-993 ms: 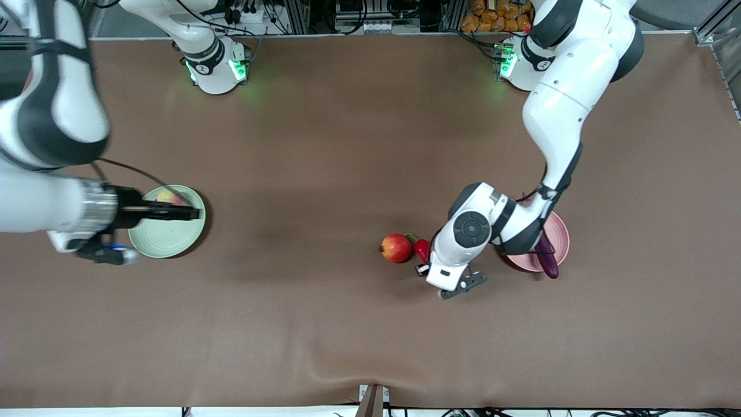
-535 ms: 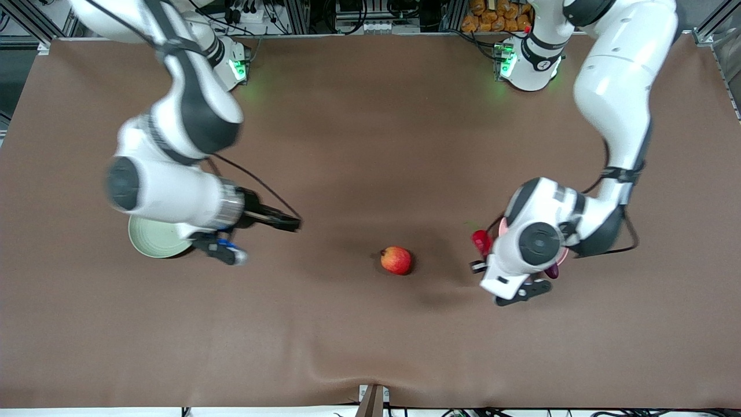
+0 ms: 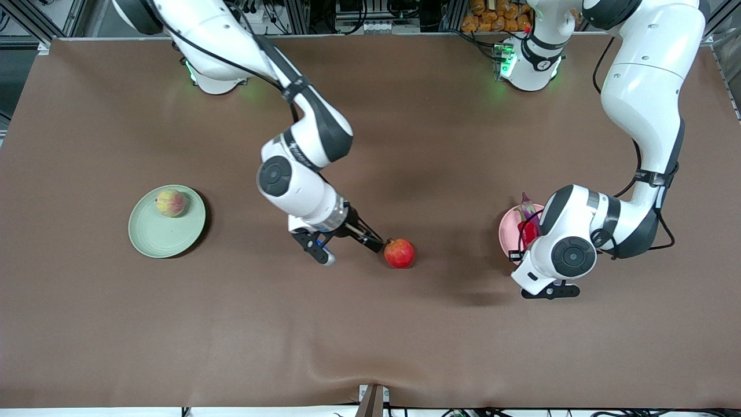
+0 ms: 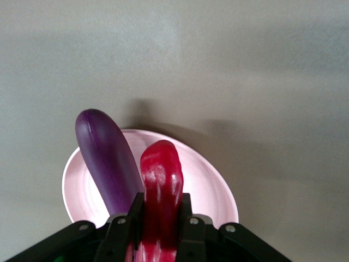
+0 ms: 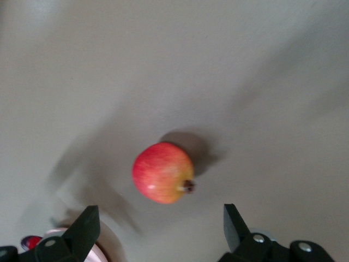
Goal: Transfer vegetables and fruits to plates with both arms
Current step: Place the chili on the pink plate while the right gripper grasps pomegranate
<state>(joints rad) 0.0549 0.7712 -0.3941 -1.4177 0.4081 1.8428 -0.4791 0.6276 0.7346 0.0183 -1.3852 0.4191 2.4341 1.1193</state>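
Two plates (image 3: 151,237) (image 3: 507,234) — one peach (image 3: 171,202), one red fruit (image 3: 399,253).

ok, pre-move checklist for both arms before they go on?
1. Left hand shut on the chili pepper: ok.
2. Chili pepper over the pink plate, beside the eggplant: ok.
3. Right hand open: ok.
4. Red fruit lined up between the right hand's fingers: ok, not yet gripped.
5. Peach on the green plate, room left: ok.
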